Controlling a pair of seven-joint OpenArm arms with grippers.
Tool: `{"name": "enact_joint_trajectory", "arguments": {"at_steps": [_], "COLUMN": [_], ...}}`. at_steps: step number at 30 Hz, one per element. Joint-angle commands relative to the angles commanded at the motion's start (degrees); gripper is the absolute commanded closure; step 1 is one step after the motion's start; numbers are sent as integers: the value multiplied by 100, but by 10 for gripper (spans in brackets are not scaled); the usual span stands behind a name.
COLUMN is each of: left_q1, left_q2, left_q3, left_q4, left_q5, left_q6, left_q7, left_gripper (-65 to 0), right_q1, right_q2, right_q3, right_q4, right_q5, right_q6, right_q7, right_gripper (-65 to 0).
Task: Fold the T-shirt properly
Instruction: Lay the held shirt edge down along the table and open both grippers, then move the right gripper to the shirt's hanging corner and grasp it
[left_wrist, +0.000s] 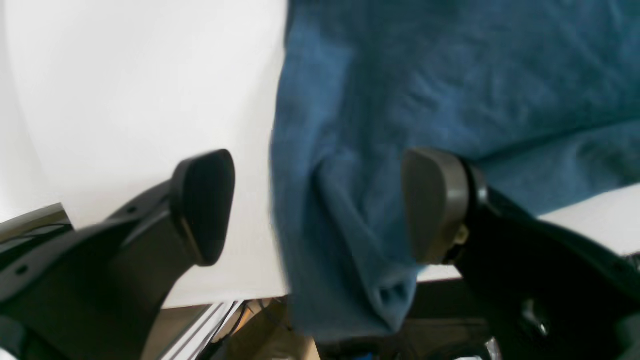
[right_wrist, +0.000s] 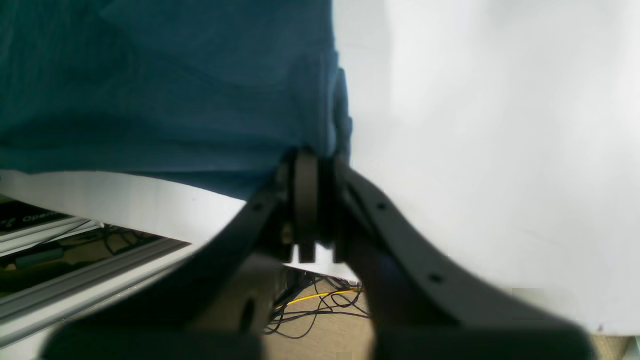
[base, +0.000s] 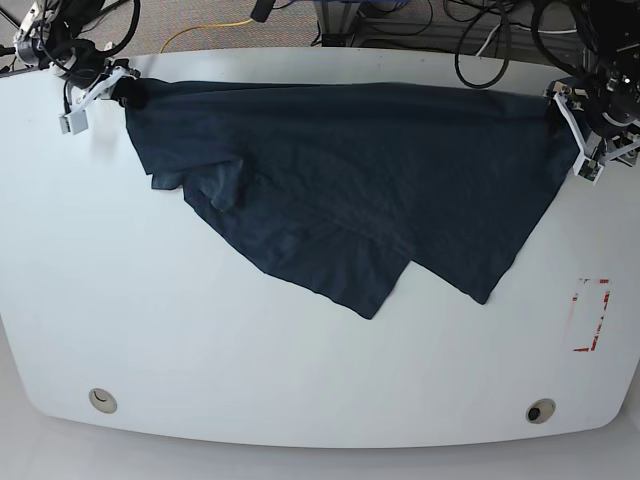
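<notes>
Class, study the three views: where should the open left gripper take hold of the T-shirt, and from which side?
Probably the corner of the T-shirt hanging over the table edge, between the open left gripper pads. Come in from outside that far edge: the cloth bunches into a thick fold there, mirroring the right gripper already pinching its corner.

T-shirt (base: 340, 190) lies on the table (base: 200, 350), spread along the far edge, tapering toward the near middle. In the base view, right gripper (base: 112, 88) sits at the shirt's far left corner, jaws closed on cloth. Left gripper (base: 578, 135) is at the far right corner; its fingers (left_wrist: 435, 205) are parted, cloth (left_wrist: 350, 240) between them, hanging over the table edge (left_wrist: 590, 225). Cables (right_wrist: 320, 300) lie on the floor below.
</notes>
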Motion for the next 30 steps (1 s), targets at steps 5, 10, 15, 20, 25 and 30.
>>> {"name": "enact_joint_trajectory", "arguments": {"at_steps": [5, 10, 15, 20, 25, 30], "left_q1": [9, 0, -246, -782, -1459, -2084], "left_q2": [-26, -149, -132, 9, 273, 492], "left_q3": [-62, -62, -264, -316, -281, -114], "left_q4": [0, 9, -18, -105, -185, -519], "left_q5": [-316, -325, -316, -264, 132, 563], "left_q6": [0, 0, 0, 0, 0, 0], "left_q7": [0, 0, 0, 0, 0, 0], "left_gripper": [-486, -486, -486, -486, -486, -486], "right_q1": [-18, 18, 26, 167, 62, 114], "right_q2": [0, -9, -9, 0, 0, 9], "right_q3": [9, 9, 35, 211, 457, 475], "right_q4": [0, 0, 0, 149, 923, 1600], "right_q5": [0, 0, 0, 167, 360, 360], "right_q6": [0, 0, 0, 0, 0, 0], "right_q7": [0, 0, 0, -26, -26, -26], "right_gripper": [-374, -385, -385, -385, -385, -385]}}
